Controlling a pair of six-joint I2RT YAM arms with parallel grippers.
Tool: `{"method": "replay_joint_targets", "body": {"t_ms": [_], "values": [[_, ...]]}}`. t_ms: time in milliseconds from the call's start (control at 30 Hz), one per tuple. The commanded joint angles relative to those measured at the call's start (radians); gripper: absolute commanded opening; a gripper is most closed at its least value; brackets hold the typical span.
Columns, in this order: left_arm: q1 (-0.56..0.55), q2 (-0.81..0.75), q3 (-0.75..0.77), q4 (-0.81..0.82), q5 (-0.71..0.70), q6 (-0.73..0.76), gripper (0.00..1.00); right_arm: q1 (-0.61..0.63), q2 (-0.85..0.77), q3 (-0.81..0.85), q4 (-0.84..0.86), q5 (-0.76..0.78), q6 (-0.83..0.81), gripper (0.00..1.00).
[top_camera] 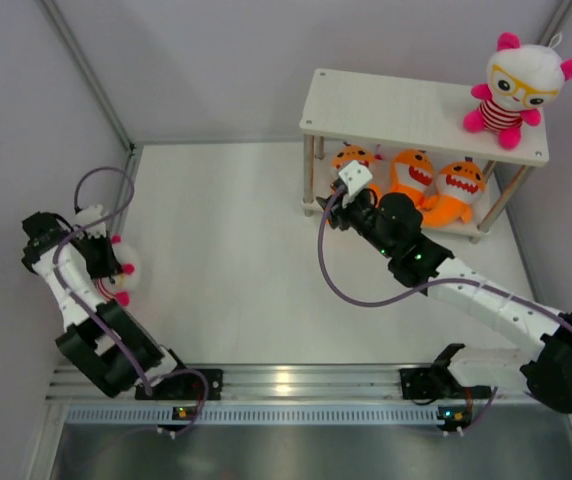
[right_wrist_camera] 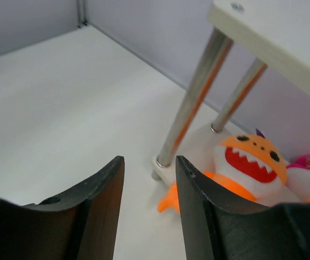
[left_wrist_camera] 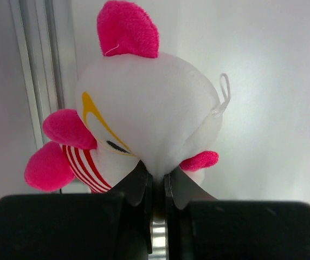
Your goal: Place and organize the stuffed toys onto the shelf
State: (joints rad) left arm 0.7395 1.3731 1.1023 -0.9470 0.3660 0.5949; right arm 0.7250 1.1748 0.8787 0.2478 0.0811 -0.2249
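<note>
Plush white doll [left_wrist_camera: 149, 114], round-headed, pinched in left end effector [left_wrist_camera: 157, 187]; right end effector [right_wrist_camera: 148, 162] parted.

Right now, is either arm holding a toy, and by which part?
The left fingers pinch the doll by a fold of its white head. The right fingers are open and hold nothing.

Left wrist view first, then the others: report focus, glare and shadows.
Left wrist: white-headed plush doll with pink ears fills the frame, sharp; black left tool dark and soft. Right wrist: shiny metal shelf leg reflects the orange plush shark. Top external: bright glare on the silver aluminium rail; lighting even, shadows faint.
</note>
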Motion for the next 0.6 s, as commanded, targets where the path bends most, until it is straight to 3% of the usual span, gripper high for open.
{"method": "replay_joint_targets", "body": {"t_ms": [0, 100, 300, 567], "values": [[-0.005, -0.173, 0.108, 0.01, 0.415, -0.136, 0.0, 0.094, 0.02, 0.153, 0.024, -0.021, 0.079, 0.45], [-0.015, -0.236, 0.188, 0.008, 0.595, -0.246, 0.0, 0.191, 0.088, 0.209, 0.088, -0.076, 0.107, 0.53], [-0.017, -0.299, 0.287, 0.008, 0.712, -0.428, 0.0, 0.379, 0.281, 0.316, 0.271, -0.178, 0.087, 0.81], [-0.017, -0.321, 0.369, 0.007, 0.913, -0.642, 0.0, 0.45, 0.503, 0.453, 0.456, -0.109, 0.217, 0.83]]}}
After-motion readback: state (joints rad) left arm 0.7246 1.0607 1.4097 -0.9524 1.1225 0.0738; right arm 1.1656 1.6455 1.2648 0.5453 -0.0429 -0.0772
